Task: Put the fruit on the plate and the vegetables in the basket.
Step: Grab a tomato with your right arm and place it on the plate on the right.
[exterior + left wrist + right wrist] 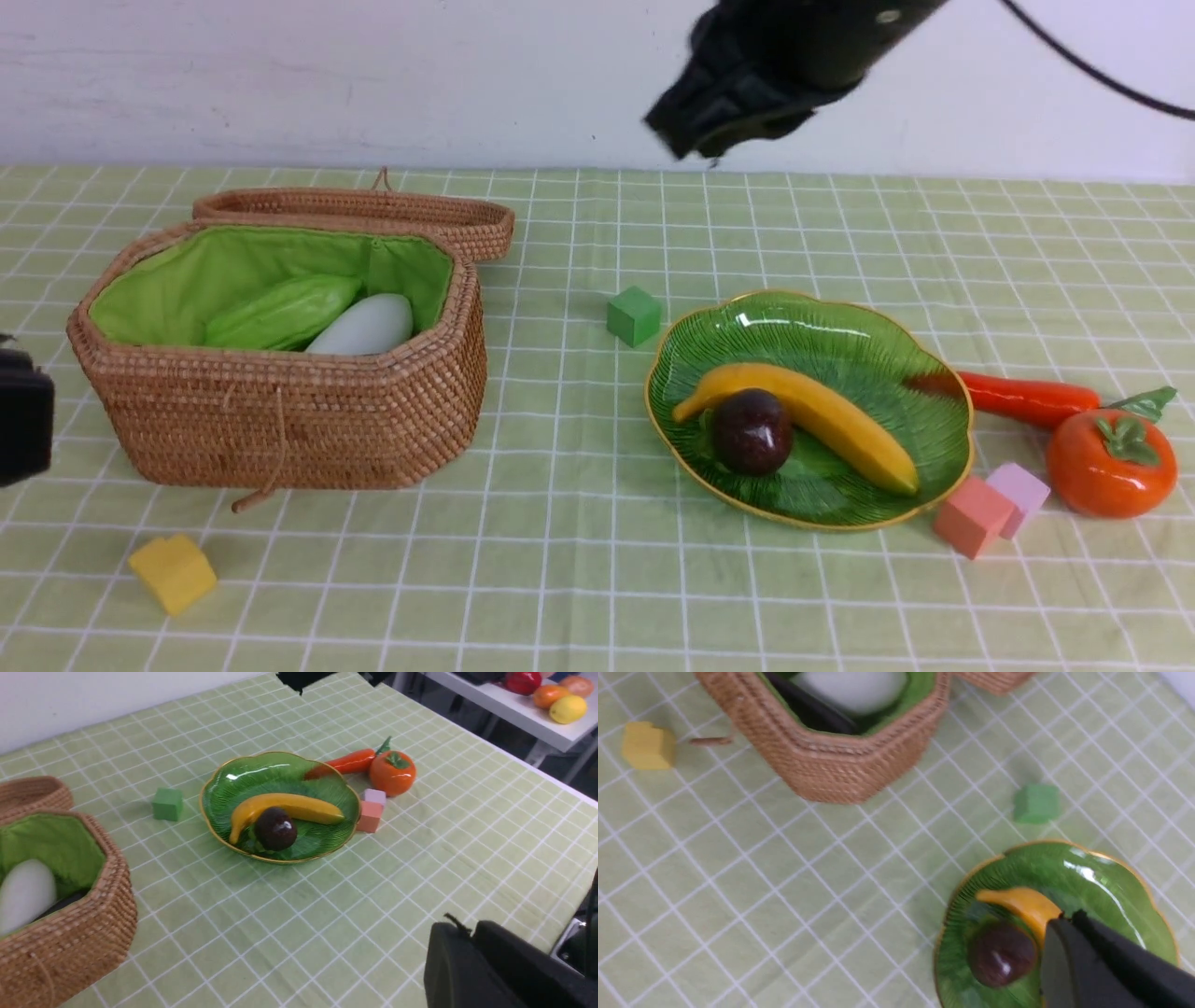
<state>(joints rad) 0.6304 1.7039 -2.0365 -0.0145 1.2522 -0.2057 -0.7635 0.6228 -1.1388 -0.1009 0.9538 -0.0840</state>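
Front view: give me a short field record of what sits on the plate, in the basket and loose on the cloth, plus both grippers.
on plate: banana, mangosteen
in basket: gourd, white vegetable
loose on cloth: carrot, persimmon, both by the plate's right side
right gripper: shut, empty, raised over the plate
left gripper: shut, empty, left of the basket
left to do: persimmon to plate, carrot to basket

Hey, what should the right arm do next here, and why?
Probably move the right gripper over the persimmon and open it: it hangs shut and empty above the plate, while that fruit sits on the cloth beside the carrot.
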